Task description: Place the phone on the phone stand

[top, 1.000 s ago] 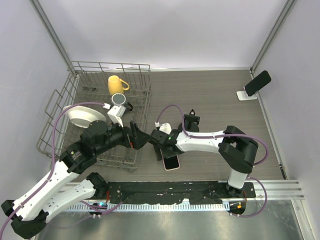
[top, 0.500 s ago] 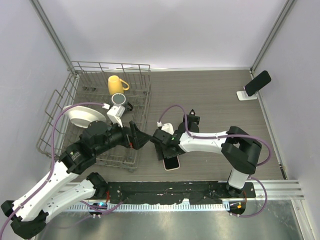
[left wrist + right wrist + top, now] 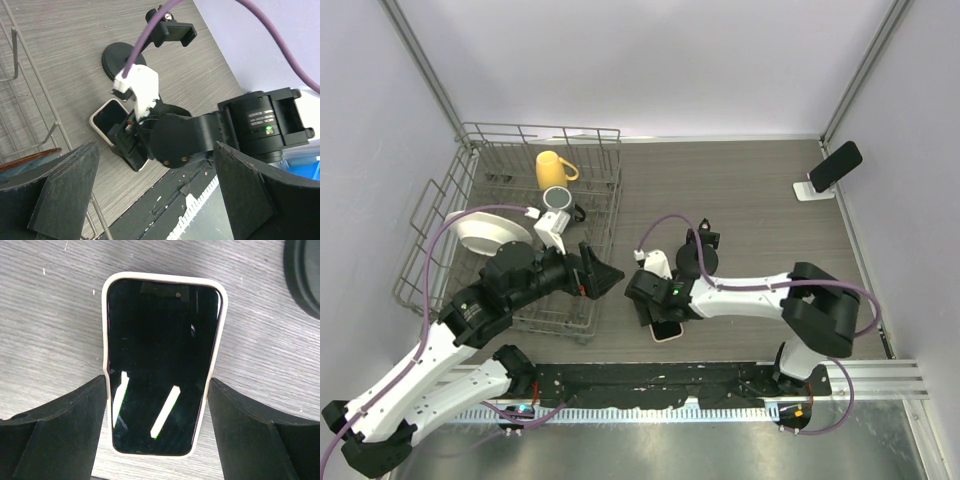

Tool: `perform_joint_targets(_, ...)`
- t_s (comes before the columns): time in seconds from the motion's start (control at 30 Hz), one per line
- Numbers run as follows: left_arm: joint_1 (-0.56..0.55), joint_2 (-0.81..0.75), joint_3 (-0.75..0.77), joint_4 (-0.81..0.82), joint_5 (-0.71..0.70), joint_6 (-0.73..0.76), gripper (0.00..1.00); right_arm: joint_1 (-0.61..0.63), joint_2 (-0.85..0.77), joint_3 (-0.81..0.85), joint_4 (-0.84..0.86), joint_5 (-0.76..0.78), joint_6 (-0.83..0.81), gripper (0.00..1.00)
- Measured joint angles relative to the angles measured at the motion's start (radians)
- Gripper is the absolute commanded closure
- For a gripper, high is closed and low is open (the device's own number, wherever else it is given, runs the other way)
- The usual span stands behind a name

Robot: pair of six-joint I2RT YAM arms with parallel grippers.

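Note:
The phone, black screen up in a white case, lies flat on the wood table near the front edge; it also shows in the top view and the left wrist view. My right gripper is closed on it, with one finger on each long side. The small white phone stand sits at the far right with a dark slab leaning on it. My left gripper is open and empty, in the air by the rack's right side.
A wire dish rack at the left holds a yellow mug, a grey mug and a white bowl. A black clamp holder on a round base stands just behind the right gripper. Walls enclose the table.
My right gripper has turned a little but hardly moved, and its fingers now grip the phone. The left arm has hardly moved. The phone lies where it was.

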Motion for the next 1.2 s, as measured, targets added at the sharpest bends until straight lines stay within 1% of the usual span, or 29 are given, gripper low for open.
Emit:
perform_joint_targets(0.23, 0.0, 0.0, 0.0, 0.0, -0.02, -0.042, 0.0, 0.022, -0.249, -0.198, 0.147, 0.057, -0.026, 0.99)
perform_joint_targets(0.47, 0.005, 0.052, -0.003, 0.037, -0.016, -0.116, 0.01, 0.055, -0.501, -0.315, 0.265, 0.109, -0.089, 0.99)
perform_joint_targets(0.57, 0.007, 0.099, -0.022, 0.095, 0.019, -0.166, 0.08, 0.06, -0.622, -0.332, 0.294, 0.114, -0.122, 0.99)
perform_joint_targets(0.7, 0.008, 0.209, -0.042, 0.191, 0.098, -0.232, 0.12, 0.06, -0.743, -0.332, 0.32, 0.115, -0.164, 0.99)
perform_joint_targets(0.87, -0.002, 0.356, -0.042, 0.276, 0.174, -0.286, 0.16, 0.06, -0.821, -0.332, 0.321, 0.111, -0.203, 0.99)
perform_joint_targets(0.9, -0.007, 0.374, -0.042, 0.283, 0.178, -0.293, 0.19, 0.06, -0.828, -0.332, 0.32, 0.111, -0.209, 0.99)
perform_joint_targets(1.07, -0.038, 0.418, -0.03, 0.303, 0.182, -0.303, 0.24, 0.06, -0.863, -0.332, 0.319, 0.105, -0.244, 0.99)
perform_joint_targets(1.2, -0.055, 0.464, -0.003, 0.317, 0.18, -0.305, 0.32, 0.06, -0.863, -0.332, 0.318, 0.093, -0.262, 0.99)
